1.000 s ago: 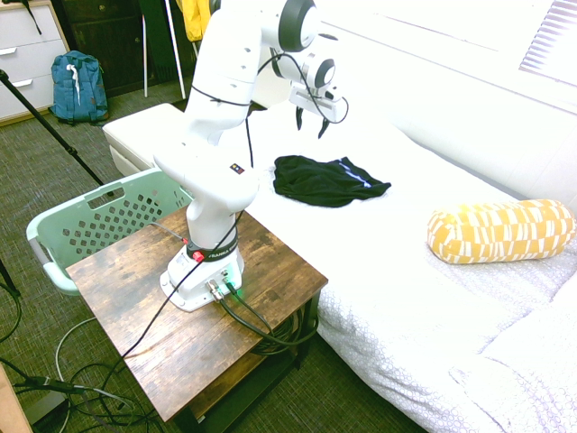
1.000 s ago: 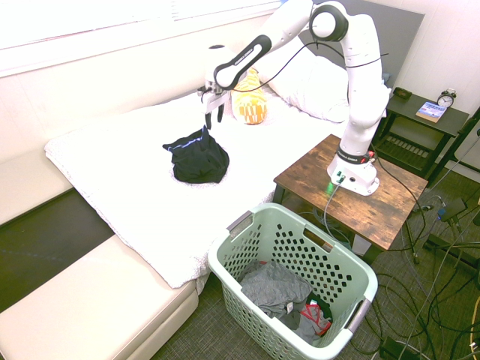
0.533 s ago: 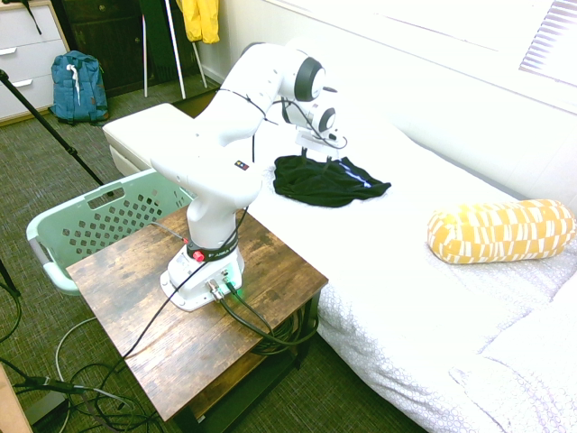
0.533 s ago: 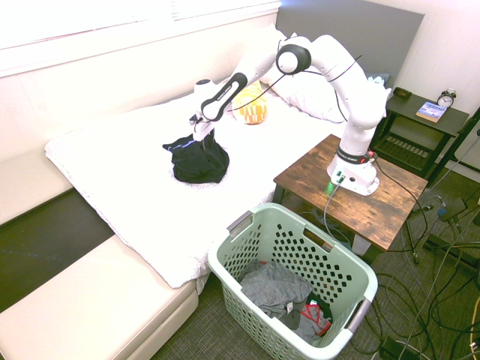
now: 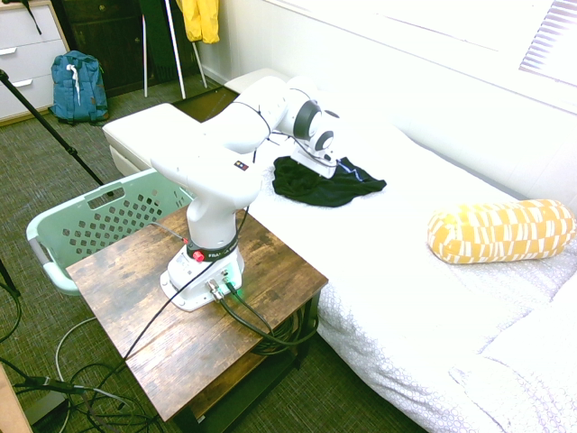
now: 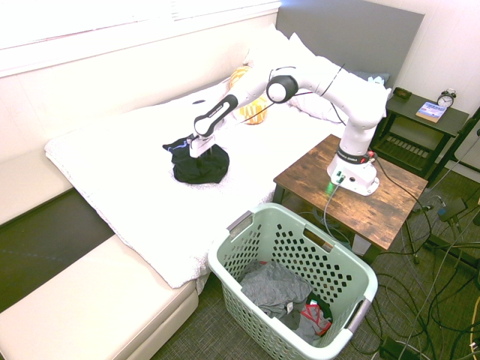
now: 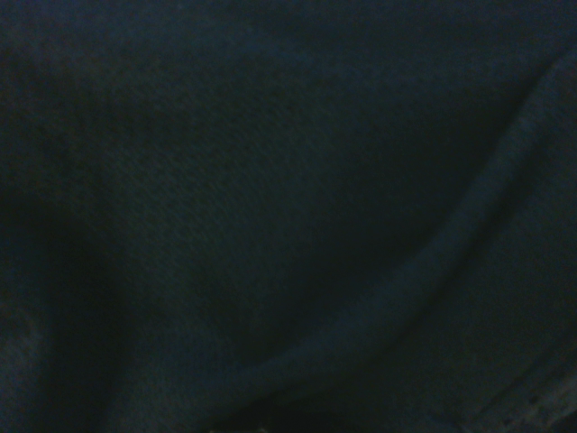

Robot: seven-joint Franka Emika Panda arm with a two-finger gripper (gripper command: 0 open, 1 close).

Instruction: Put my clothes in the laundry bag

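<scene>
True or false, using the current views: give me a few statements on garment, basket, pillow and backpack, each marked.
1. The black garment lies on the bed. True.
2. The laundry basket has nothing in it. False: grey clothes and a piece with red trim lie inside.
3. The hand is down at the black garment. True.
4. The yellow-and-white pillow lies in the basket. False: it is on the bed.
5. The blue backpack stands on the wooden table. False: it is on the floor by the white drawers.
</scene>
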